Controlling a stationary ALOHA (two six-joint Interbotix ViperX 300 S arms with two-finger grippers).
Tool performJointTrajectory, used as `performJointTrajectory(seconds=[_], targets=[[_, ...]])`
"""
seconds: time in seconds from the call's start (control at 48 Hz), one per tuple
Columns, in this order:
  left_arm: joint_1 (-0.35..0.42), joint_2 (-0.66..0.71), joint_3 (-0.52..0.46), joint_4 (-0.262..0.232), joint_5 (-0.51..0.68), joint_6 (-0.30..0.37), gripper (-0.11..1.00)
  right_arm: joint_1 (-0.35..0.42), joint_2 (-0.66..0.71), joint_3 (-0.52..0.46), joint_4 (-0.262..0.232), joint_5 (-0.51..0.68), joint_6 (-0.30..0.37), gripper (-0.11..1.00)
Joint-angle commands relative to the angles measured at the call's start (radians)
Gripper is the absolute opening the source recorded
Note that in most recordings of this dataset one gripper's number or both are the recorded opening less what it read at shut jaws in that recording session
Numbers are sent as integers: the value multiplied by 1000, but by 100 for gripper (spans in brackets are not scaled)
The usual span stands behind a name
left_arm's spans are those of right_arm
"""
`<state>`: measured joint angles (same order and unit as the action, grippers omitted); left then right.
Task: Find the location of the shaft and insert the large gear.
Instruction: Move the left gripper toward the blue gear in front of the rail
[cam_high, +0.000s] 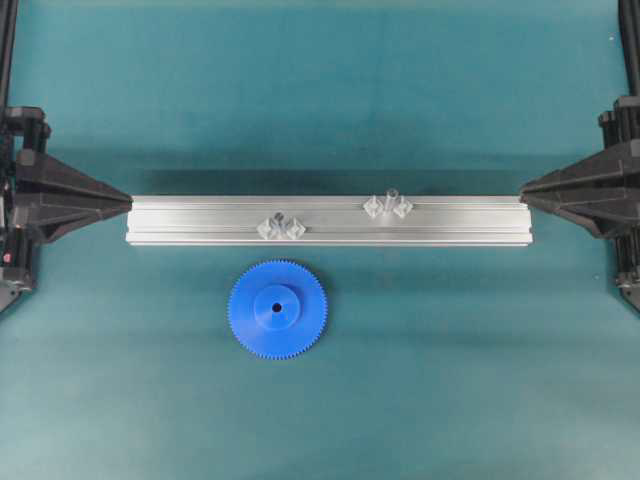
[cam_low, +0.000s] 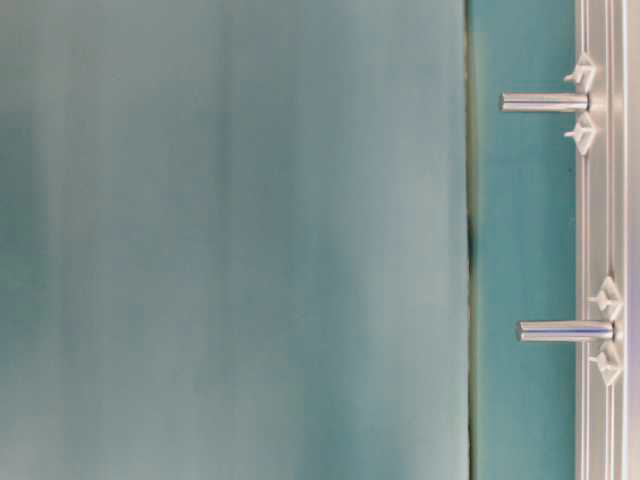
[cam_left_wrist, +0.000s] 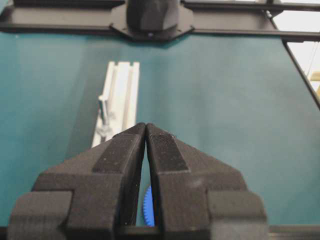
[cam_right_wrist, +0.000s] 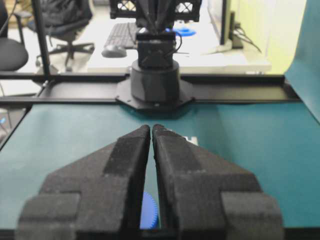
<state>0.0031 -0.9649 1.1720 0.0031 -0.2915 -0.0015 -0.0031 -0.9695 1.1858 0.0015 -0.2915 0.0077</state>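
The large gear (cam_high: 277, 308), a bright blue toothed disc with a raised hub, lies flat on the teal mat just in front of the aluminium rail (cam_high: 450, 215). Two alike grey pegs stand upright on the rail between clear diamond brackets, one left of middle (cam_high: 281, 222) and one right of middle (cam_high: 390, 200); either may be the shaft. My left gripper (cam_high: 128, 203) is shut and empty at the rail's left end. My right gripper (cam_high: 524, 190) is shut and empty at the right end. A sliver of the gear (cam_left_wrist: 147, 207) shows below the left jaws.
In the table-level view the two pegs (cam_low: 545, 102) (cam_low: 565, 330) stick out sideways from the rail (cam_low: 600, 240). Black frame bars and the opposite arm's base (cam_left_wrist: 152, 17) (cam_right_wrist: 155, 80) close the far sides. Teal mat (cam_high: 320, 90) lies all round the rail.
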Motion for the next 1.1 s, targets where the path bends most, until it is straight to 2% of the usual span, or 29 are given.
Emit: performJointTrajectory(seconds=[0.0, 0.062, 0.166, 0.416, 0.562, 0.812, 0.916, 0.978, 1.041, 1.082], targets=[[-12, 21, -6, 12, 18, -32, 11, 5, 12, -14, 3, -3, 2, 16], [-15, 35, -15, 12, 40, -57, 12, 5, 9, -12, 21, 41, 3, 13], [-25, 63, -38, 14, 71, -83, 1, 5, 8, -18, 35, 184, 26, 5], [-64, 176, -107, 14, 199, -91, 1, 5, 6, -81, 37, 468, 89, 4], [-84, 267, -170, 14, 295, -94, 1, -5, 8, -106, 37, 523, 138, 4], [-110, 405, -236, 14, 308, -118, 2, -15, 17, -115, 34, 606, 160, 4], [-137, 457, -264, 12, 319, -118, 7, -17, 18, -120, 34, 681, 163, 5], [-146, 491, -281, 14, 331, -120, 15, -21, 20, -121, 34, 713, 161, 5], [-147, 529, -302, 14, 347, -120, 27, -28, 20, -121, 32, 739, 161, 5], [-147, 552, -319, 14, 357, -120, 40, -32, 20, -120, 31, 755, 161, 5]])
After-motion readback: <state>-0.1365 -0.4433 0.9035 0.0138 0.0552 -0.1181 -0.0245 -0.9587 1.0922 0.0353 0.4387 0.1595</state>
